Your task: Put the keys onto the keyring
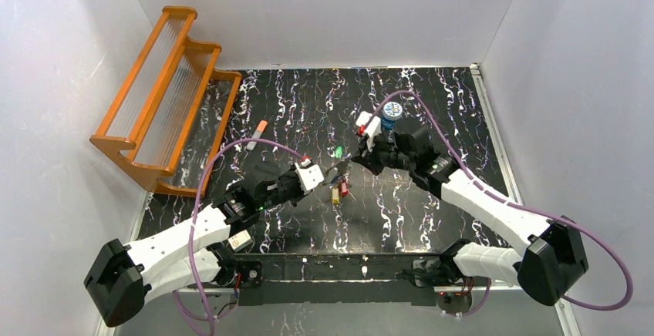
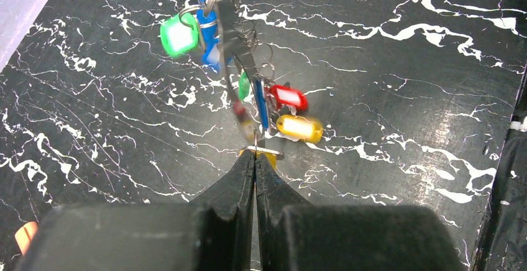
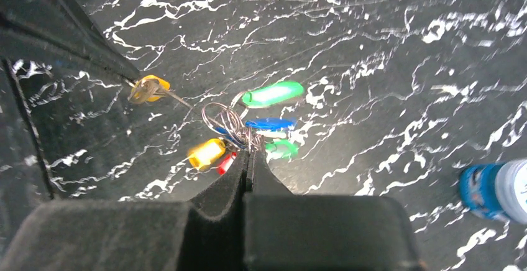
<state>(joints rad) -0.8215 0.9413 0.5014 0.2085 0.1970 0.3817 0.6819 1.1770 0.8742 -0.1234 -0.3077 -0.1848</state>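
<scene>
**A:** Where are the keys?

**B:** The small metal keys with green, blue, yellow and red plastic heads (image 3: pixel 269 124) hang bunched on the thin silvery wire keyring (image 3: pixel 231 122). They sit mid-table between both arms, seemingly lifted off the black, white-veined tabletop (image 1: pixel 432 220).

**A:** Why are they held that way?

**B:** Probably to steady the ring for threading. The right tool (image 3: pixel 248 156), pressed together, pinches the keyring. The left tool (image 2: pixel 256 156), also pressed together, pinches a separate yellow-headed key (image 3: pixel 148 89) just beside it.

**A:** And the arms?

**B:** Both reach forward and inward, tips nearly meeting.
</scene>
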